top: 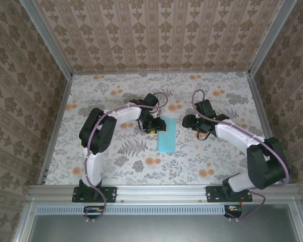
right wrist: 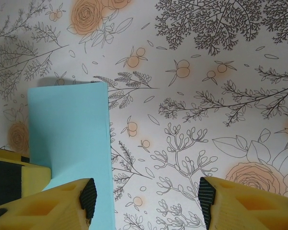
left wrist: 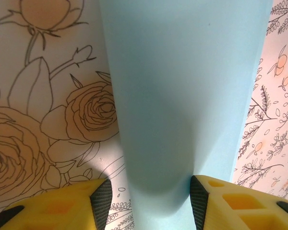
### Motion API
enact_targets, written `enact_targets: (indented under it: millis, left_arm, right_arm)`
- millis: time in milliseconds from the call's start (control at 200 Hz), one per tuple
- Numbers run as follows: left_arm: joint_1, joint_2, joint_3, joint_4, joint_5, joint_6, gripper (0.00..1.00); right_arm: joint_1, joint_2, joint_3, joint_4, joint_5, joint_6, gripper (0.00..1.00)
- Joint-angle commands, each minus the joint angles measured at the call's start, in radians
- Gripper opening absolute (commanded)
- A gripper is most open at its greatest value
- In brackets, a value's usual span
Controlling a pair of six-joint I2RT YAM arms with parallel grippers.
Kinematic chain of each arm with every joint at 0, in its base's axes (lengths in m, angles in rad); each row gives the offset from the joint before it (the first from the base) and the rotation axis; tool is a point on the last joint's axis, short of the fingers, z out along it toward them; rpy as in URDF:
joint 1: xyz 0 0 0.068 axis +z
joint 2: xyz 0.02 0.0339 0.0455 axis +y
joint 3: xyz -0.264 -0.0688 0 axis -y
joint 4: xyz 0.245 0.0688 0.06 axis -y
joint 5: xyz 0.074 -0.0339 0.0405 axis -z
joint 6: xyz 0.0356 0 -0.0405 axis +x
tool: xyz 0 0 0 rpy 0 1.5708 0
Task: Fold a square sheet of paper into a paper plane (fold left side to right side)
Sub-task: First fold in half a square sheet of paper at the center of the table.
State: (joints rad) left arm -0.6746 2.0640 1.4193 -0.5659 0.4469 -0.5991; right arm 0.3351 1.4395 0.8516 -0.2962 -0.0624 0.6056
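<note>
Sheet of paper (top: pixel 166 136), light blue, lies at centre frame on the floral bench (top: pixel 217 151) as a narrow upright rectangle. Left tool (top: pixel 152 126) sits at its upper end. In the left wrist view this tool (left wrist: pixel 151 201) has its fingers apart, with the sheet (left wrist: pixel 182 96) bowing up between them, not clamped. Right tool (top: pixel 188 121) is just right of the sheet, fingers apart over bare bench (right wrist: pixel 146 191). The sheet (right wrist: pixel 69 124) is at left there.

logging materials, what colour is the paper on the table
The paper is plain light blue, unmarked; clearest in the right wrist view.
</note>
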Motion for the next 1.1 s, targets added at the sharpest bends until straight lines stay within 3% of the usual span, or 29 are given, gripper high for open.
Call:
enact_targets:
  millis: [0, 1095]
  left_arm:
    - [-0.05, 0.097, -0.006, 0.041, 0.006, -0.018, 0.51]
    - [-0.068, 0.137, 0.046, -0.015, -0.004, 0.022, 0.52]
  right_arm:
    - [-0.006, -0.033, -0.016, -0.025, 0.022, 0.0, 0.62]
    - [-0.008, -0.031, -0.023, -0.017, 0.016, -0.004, 0.65]
